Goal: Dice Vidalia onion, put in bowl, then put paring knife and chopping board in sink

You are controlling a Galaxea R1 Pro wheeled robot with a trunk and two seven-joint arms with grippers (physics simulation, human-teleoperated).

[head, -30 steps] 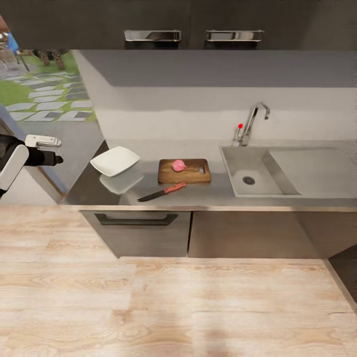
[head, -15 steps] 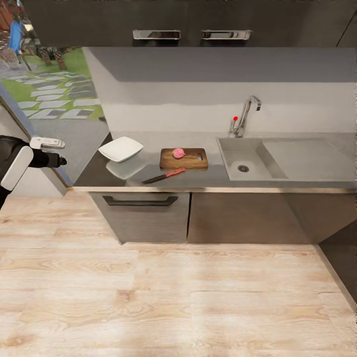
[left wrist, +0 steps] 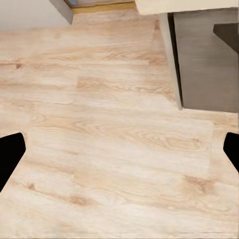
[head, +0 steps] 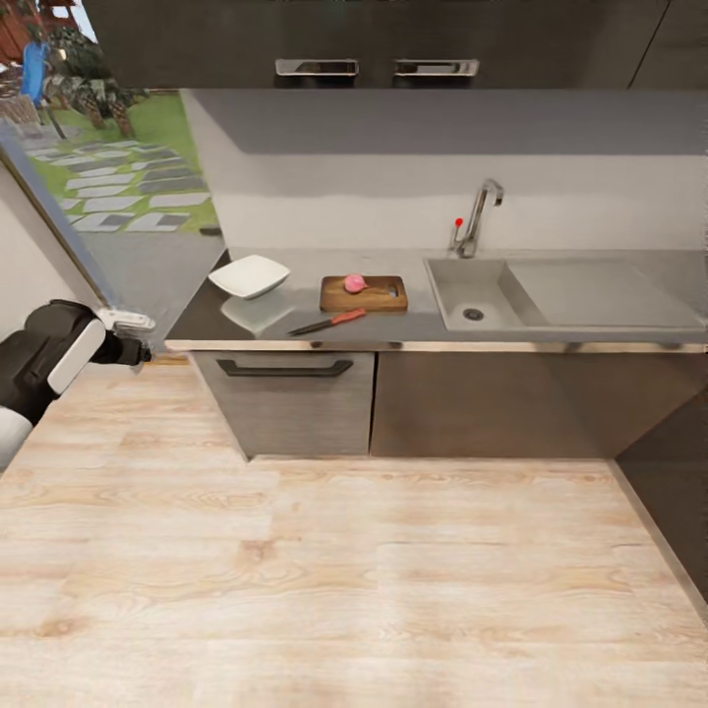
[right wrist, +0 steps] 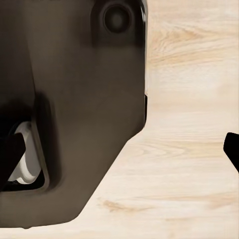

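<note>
Head view, Vidalia onion (head: pixel 355 284) on chopping board (head: pixel 363 293) mid tabletop (head: pixel 403 324), paring knife (head: pixel 327 323) at its 7 o'clock, bowl (head: pixel 250 276) at 9 o'clock, sink (head: pixel 470 294) at 3 o'clock, left wrist view, left hand (left wrist: pixel 119 149) spread wide over wood floor (left wrist: pixel 109 149), right wrist view, right hand (right wrist: pixel 119 149) apparently parted, dark robot body (right wrist: pixel 69 99) beside it.

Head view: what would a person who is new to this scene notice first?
Probably the brown chopping board on the grey countertop, with the pinkish Vidalia onion resting on it. The paring knife with its orange-red handle lies in front of the board, the white bowl sits left of it, and the sink is to the right.
</note>
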